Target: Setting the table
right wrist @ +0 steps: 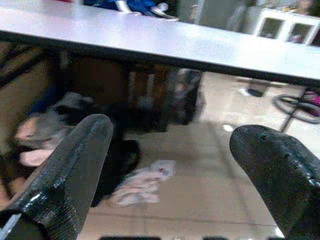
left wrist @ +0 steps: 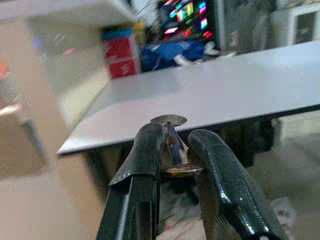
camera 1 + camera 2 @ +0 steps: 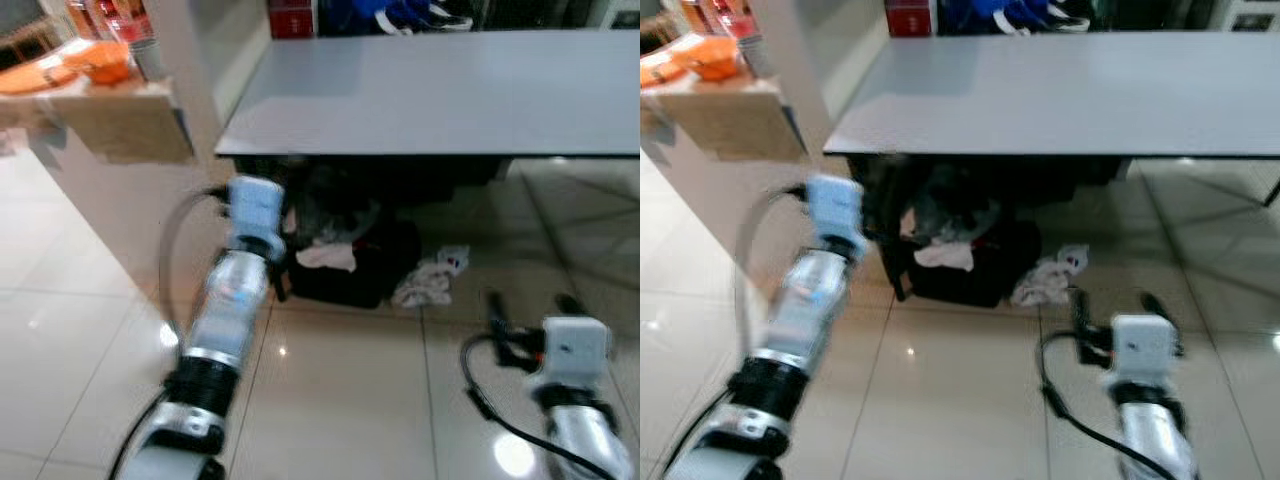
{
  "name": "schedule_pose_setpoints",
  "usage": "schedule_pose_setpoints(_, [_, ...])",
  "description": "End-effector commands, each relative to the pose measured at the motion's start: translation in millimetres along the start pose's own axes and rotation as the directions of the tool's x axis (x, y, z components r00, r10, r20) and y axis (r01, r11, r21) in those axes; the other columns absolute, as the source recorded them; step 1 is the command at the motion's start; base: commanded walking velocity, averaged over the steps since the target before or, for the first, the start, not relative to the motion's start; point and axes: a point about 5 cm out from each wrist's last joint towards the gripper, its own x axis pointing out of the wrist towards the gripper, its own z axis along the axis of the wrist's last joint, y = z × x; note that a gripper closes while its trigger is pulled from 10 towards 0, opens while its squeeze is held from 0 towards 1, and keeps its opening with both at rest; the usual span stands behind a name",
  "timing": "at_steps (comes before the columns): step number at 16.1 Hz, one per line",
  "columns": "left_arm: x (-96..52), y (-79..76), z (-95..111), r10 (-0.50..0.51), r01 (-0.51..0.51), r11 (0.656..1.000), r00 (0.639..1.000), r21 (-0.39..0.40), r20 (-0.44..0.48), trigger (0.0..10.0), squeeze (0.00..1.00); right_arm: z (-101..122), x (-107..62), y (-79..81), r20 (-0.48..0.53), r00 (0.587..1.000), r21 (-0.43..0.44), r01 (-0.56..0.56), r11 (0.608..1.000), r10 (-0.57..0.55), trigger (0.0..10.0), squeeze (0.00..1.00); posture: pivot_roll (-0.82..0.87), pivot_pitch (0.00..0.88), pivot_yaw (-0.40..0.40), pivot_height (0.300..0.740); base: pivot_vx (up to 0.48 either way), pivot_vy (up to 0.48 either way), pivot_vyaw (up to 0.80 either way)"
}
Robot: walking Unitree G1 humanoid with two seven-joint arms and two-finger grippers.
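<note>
Metal spoon (image 2: 172, 150), thin, shiny, clamped upright in left pincer (image 2: 173, 157).

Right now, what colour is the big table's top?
Plain pale grey tabletop, clearest in the left eye view.

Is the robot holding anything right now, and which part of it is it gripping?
The left end effector pinches a small metal utensil, probably a spoon, by its handle. The right end effector is open and holds nothing.

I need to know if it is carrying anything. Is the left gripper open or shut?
Shut: the left gripper pinches a small metal utensil between its fingers.
</note>
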Motion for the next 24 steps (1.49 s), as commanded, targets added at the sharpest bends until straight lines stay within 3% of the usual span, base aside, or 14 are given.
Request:
schedule_pose_setpoints(1, [3.0,11.3,6.6,0.035,-0.035,0.999,0.999,0.013,0.031,0.0,0.0,6.5,0.9,4.8,0.036,0.999,0.027,-0.013,1.0,0.012,10.0,0.0,-0.13,0.0,0.096,0.74,0.0,0.0,0.0])
schedule_pose_setpoints(4, [8.3,2.9,11.7,0.002,-0.002,1.0,0.999,-0.006,0.045,0.0,0.0,11.1,-0.4,2.4,0.053,0.998,0.029,-0.025,0.999,0.024,10.0,0.0,-0.14,0.0,0.099,0.74,0.254,0.0,0.0])
schedule_pose_setpoints(7, [16.4,4.1,18.1,0.009,-0.009,1.0,0.998,-0.003,0.064,0.0,0.0,9.7,-1.2,1.0,0.048,0.999,0.027,-0.026,0.999,0.025,10.0,0.0,-0.14,0.0,0.102,0.74,0.48,0.0,0.0])
schedule_pose_setpoints(11, [17.0,-0.6,18.1,-0.014,0.014,1.0,0.997,-0.003,0.071,0.0,0.0,6.7,-0.6,8.3,0.04,0.998,0.035,-0.04,0.999,0.038,10.0,0.0,-0.15,0.0,0.105,0.74,0.48,0.0,0.0])
schedule_pose_setpoints(24, [19.7,-7.4,17.4,-0.016,0.017,1.0,0.998,-0.015,0.067,0.0,0.0,6.5,0.7,11.4,0.043,0.998,0.042,-0.04,0.998,0.038,10.0,0.0,-0.15,0.0,0.114,0.74,0.48,0.0,0.0])
